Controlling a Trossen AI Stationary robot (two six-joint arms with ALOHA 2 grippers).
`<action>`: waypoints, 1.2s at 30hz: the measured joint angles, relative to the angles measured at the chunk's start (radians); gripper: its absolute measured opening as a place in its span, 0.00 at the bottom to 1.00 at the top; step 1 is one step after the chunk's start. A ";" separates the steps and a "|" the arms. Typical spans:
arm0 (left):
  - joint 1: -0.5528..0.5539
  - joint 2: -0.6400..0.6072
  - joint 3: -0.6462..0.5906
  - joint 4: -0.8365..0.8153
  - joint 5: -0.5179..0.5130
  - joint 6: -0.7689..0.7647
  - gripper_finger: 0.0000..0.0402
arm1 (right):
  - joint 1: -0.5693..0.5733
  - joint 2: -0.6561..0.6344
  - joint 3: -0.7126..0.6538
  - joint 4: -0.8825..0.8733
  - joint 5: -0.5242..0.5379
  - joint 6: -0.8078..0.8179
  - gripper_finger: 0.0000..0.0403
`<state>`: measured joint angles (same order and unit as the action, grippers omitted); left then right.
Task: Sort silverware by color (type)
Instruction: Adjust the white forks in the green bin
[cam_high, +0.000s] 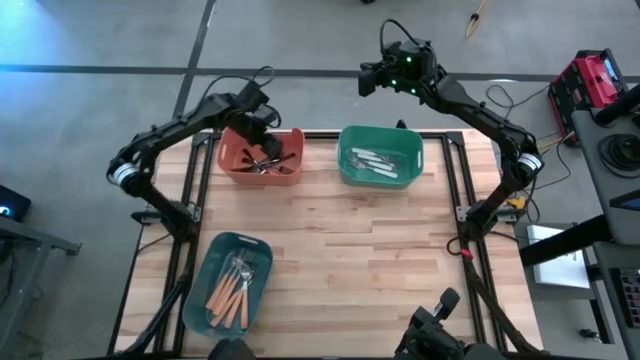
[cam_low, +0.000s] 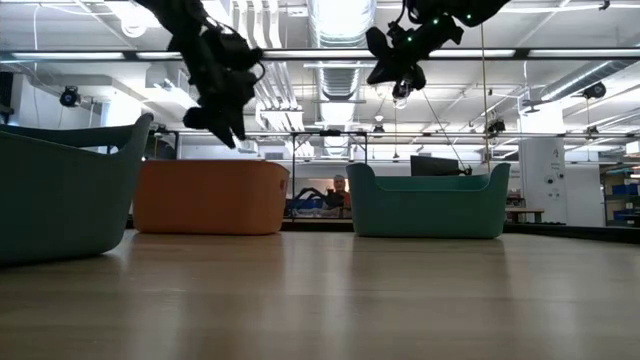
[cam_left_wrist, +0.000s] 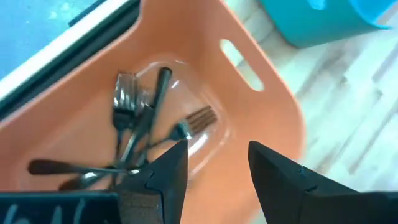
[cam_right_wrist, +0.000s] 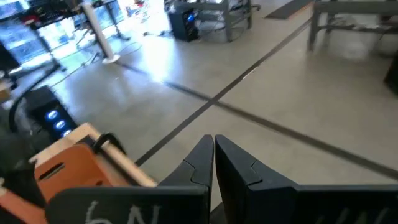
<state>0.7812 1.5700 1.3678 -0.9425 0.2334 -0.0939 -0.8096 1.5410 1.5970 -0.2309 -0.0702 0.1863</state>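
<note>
a pale wood-plank tabletop stands on a smooth grey concrete floor crossed by dark seam lines. beside the tabletop's right edge sits a red case with black cables trailing near it. seen level across the tabletop, the room behind is a bright, open workshop: white ceiling ducts and pipes overhead, metal frames, shelving at the far right, and a person seated far back between two bins.
</note>
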 joint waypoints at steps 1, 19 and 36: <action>-0.005 -0.020 -0.012 0.000 0.008 -0.011 0.38 | 0.001 0.002 0.000 -0.007 -0.012 -0.001 0.02; -0.041 -0.408 -0.373 0.552 0.012 -0.455 0.38 | 0.066 0.061 0.000 -0.556 -0.071 0.088 0.02; -0.041 -0.413 -0.354 0.567 -0.041 -0.470 0.38 | 0.122 0.098 -0.092 -0.871 -0.141 0.220 0.02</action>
<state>0.7403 1.1572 1.0134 -0.3756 0.1928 -0.5644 -0.6873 1.6394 1.5049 -1.1023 -0.2111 0.4060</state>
